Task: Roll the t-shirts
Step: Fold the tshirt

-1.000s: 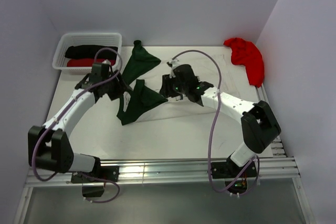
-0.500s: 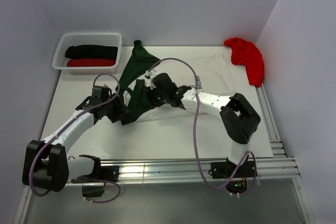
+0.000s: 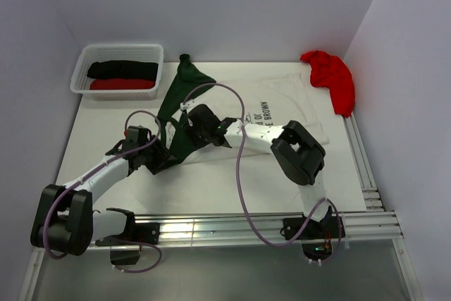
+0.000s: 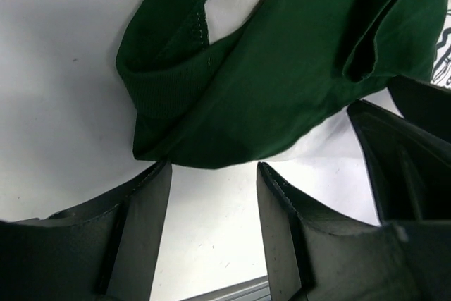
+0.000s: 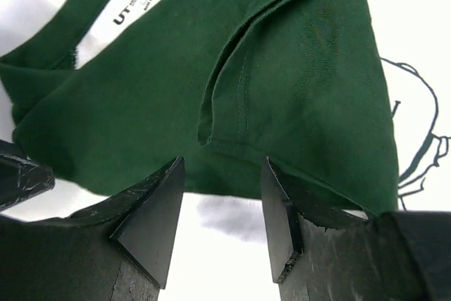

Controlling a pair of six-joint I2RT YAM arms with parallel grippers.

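The cream t-shirt (image 3: 282, 107) lies flat mid-table, its print facing up. One dark green sleeve (image 3: 184, 81) points to the far side; the other (image 3: 182, 140) is bunched at the shirt's near-left corner. My left gripper (image 3: 162, 154) is open just left of that near sleeve, which lies beyond its tips in the left wrist view (image 4: 232, 103). My right gripper (image 3: 184, 127) is open over the same sleeve (image 5: 232, 82), its tips at the sleeve's edge. Both are empty. The red t-shirt (image 3: 331, 79) lies crumpled at the far right.
A white mesh basket (image 3: 79, 79) at the far left holds a black roll (image 3: 121, 69) and a red roll (image 3: 121, 84). The right gripper's finger (image 4: 402, 153) shows close by in the left wrist view. A metal rail (image 3: 232, 227) runs along the near edge.
Both grippers have moved toward the near side and now meet at the near green sleeve. The cream shirt's body lies as flat as before and its print now shows.
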